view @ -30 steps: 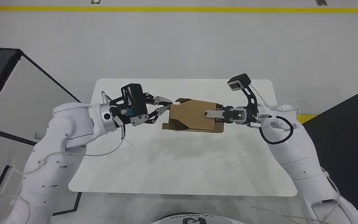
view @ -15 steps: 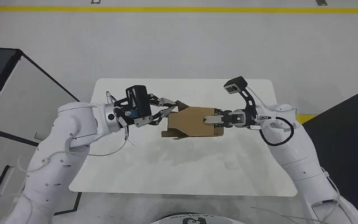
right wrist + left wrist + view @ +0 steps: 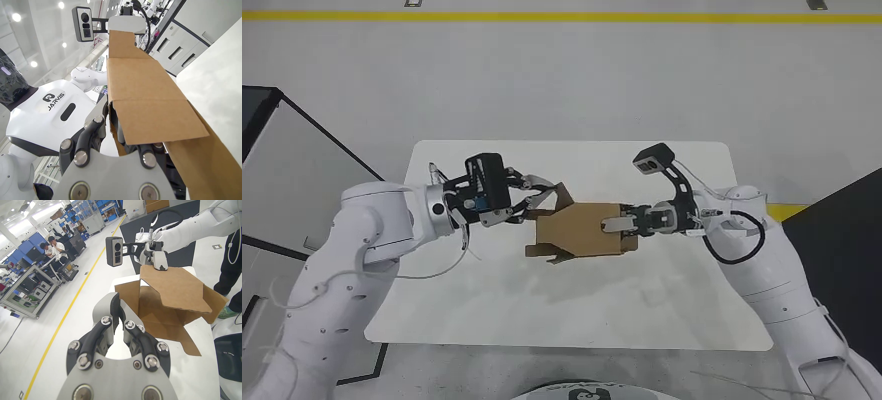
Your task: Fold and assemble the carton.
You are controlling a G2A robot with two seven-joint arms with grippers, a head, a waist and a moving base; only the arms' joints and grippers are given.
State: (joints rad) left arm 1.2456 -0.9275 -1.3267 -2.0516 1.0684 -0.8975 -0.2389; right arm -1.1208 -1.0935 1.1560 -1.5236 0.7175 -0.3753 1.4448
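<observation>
Carton (image 3: 587, 228) hangs part-opened just above the white table (image 3: 542, 310), with the right claw (image 3: 614, 222) clamped tight on one end. The left claw (image 3: 542, 197) is almost closed right at the opposite end flap (image 3: 558, 192), though we cannot tell whether it pinches it. We judge this mid-fold with flaps loose; the next move calls for tucking that flap inward against a steady right hold. Grey floor, yellow floor line (image 3: 562, 16) beyond.

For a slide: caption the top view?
Right tool grips a half-open carton while left tool sits at its opposite flap.
</observation>
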